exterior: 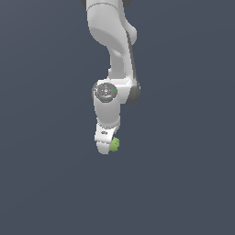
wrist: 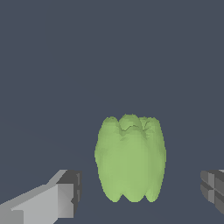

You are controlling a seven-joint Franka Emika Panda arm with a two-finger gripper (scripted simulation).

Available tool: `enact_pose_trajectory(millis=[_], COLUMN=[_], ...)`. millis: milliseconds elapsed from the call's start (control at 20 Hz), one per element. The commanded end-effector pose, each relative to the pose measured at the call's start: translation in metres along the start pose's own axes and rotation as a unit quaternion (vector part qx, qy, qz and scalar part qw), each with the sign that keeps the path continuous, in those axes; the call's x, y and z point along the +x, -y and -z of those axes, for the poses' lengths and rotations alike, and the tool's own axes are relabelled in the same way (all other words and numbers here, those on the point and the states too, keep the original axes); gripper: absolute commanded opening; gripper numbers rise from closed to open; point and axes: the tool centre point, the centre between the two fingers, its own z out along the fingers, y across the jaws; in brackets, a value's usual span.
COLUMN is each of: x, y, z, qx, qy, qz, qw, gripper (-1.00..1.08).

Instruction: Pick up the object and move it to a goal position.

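Green object (wrist: 130,158), one, between two parted fingers (wrist: 65,194)

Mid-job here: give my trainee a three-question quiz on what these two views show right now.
1. True or false: the jaws are clamped on the green object.
2. In the wrist view, the object sits: A) between the fingers, B) outside them, C) out of view.
3. Fill in: in the exterior view the object shows at the gripper's ____ side.

Key: 1 false, there are gaps on both sides; 2 A; 3 the exterior view's right.
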Motion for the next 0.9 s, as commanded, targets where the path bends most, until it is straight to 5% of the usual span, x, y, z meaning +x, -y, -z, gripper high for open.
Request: enact_pose_trajectory(millis=[0, 750, 800, 850], x=[0.0, 0.0, 0.0, 0.0], y=[0.0, 0.0, 0.0, 0.0], z=[-0.001, -0.05, -0.05, -0.05], qx=[0.0, 0.0, 0.0, 0.0], qy=[0.0, 0.0, 0.0, 0.0], qz=[0.0, 0.002, 0.002, 0.002], qw=[1.0, 1.0, 1.0, 1.0], gripper=[1.0, 1.0, -1.0, -1.0])
